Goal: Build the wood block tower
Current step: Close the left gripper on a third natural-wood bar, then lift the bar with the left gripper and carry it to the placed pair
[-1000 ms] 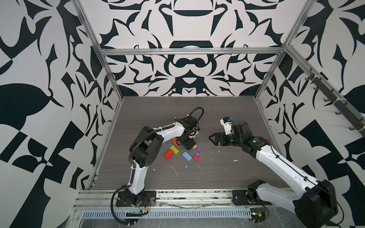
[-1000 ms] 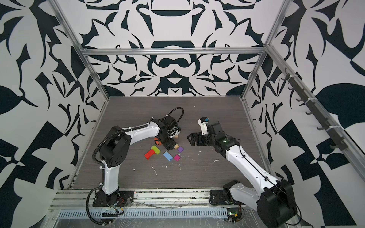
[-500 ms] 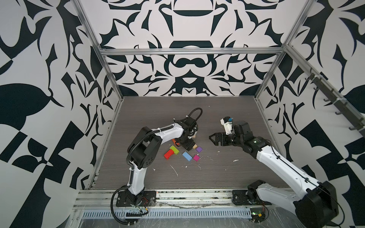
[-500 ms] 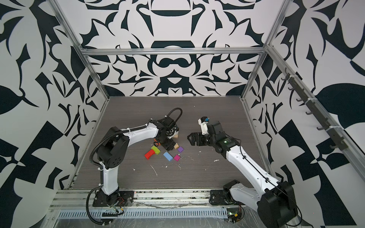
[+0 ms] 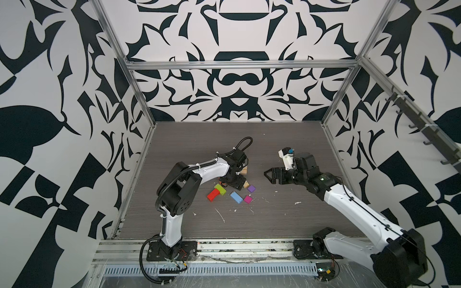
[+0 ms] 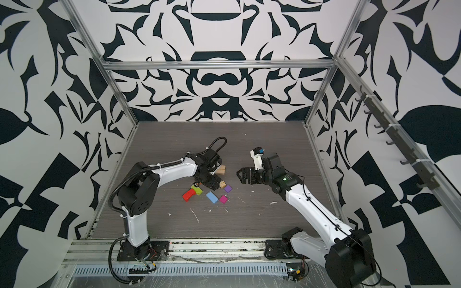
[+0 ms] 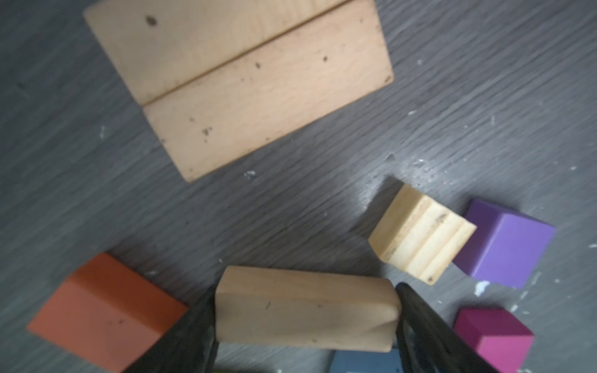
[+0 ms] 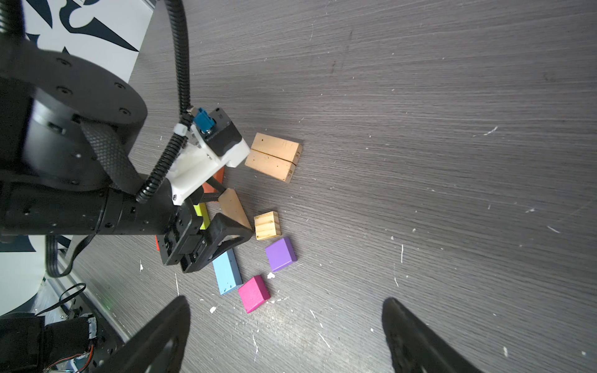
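Your left gripper (image 7: 305, 306) is clamped on a plain tan oblong (image 7: 303, 310), one finger on each short end. The right wrist view shows that tan oblong (image 8: 234, 210) tilted between the fingers; you cannot tell whether it touches the table (image 5: 199, 149).

Just beyond it, on the far side of the cluster, lies the pair of tan oblongs (image 7: 252, 80). They lie flat on the table and touch along their long sides, and nothing is stacked on them. Both top views show this pair (image 5: 244, 170) (image 6: 221, 170) partly behind the left wrist.

Right of your held piece sits the tan cube (image 7: 420, 234), with the purple cube (image 7: 507, 245) just beside it on the right. Nearer to you are the magenta cube (image 8: 254, 294) and, on its left, the blue oblong (image 8: 227, 272). All of these lie loose on the table.

Left of the gripper lies the orange block (image 7: 103, 313). Further left and nearer, the lime-green block (image 5: 220, 189) touches the red block (image 5: 212, 194).

Your right gripper (image 5: 270, 174) hangs above the table, well to the right of the blocks. Its jaws are spread wide, with nothing between them, and point left toward the cluster.
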`<action>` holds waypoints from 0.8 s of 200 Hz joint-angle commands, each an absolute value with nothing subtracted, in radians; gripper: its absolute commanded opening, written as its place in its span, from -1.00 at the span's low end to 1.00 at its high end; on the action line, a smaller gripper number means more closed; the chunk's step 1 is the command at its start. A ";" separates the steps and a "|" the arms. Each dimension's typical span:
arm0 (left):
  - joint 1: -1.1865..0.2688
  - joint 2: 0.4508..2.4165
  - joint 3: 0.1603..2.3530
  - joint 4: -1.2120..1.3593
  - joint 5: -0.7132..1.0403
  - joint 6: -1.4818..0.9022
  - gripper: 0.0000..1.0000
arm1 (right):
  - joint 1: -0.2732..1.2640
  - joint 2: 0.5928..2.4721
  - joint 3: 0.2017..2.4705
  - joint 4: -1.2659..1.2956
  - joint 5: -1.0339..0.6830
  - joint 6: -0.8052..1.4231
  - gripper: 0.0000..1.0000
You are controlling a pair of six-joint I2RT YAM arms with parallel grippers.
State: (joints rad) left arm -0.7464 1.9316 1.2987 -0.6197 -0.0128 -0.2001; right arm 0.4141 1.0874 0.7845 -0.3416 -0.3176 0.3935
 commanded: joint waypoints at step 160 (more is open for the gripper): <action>-0.748 1.808 1.269 -0.507 -0.026 -0.654 0.12 | 0.419 1.094 0.809 -0.302 -0.314 0.407 0.92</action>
